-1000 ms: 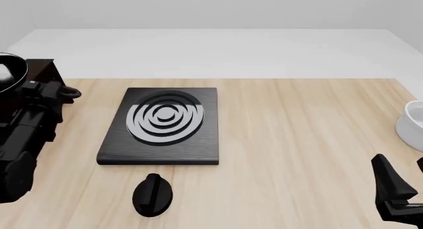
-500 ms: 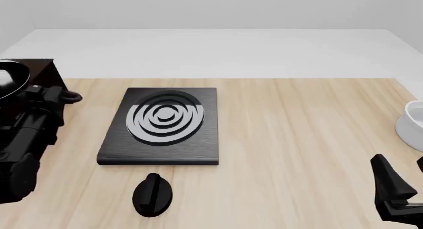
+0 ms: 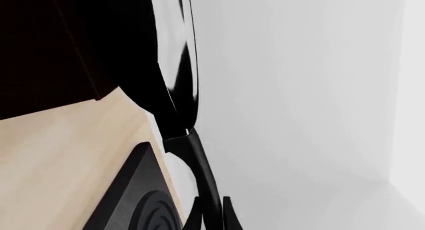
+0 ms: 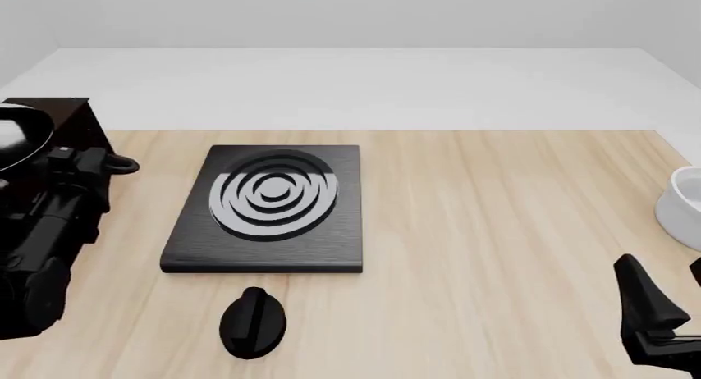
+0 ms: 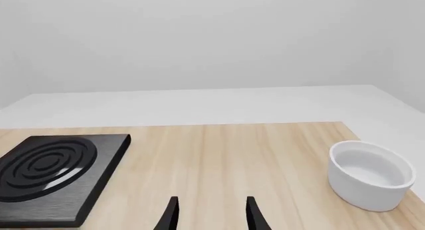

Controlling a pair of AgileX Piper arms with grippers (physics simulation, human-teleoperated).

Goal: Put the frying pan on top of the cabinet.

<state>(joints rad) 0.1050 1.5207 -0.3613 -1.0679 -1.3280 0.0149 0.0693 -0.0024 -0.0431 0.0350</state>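
Observation:
The frying pan [image 4: 16,138] is at the far left, over the dark cabinet [image 4: 68,110], its glossy inside cut off by the picture's edge. Its long handle [image 4: 118,164] points right, the end hole showing. My left gripper [image 4: 81,162] is shut on that handle. In the left wrist view the frying pan [image 3: 174,65] appears edge-on against the cabinet [image 3: 53,41], with the handle [image 3: 199,165] running toward my gripper [image 3: 214,217]. Whether the pan touches the cabinet top I cannot tell. My right gripper [image 5: 211,212] hangs open and holds nothing near the table's front right [image 4: 657,313].
A flat black stove plate [image 4: 268,207] with grey rings lies left of centre, also seen as the stove plate [image 5: 47,172] in the right wrist view. A small black knob [image 4: 253,321] sits in front of it. A white bowl [image 4: 685,207] stands at the right edge.
The left gripper and the pan have drifted slightly down and to the right over the cabinet. The right arm has not moved.

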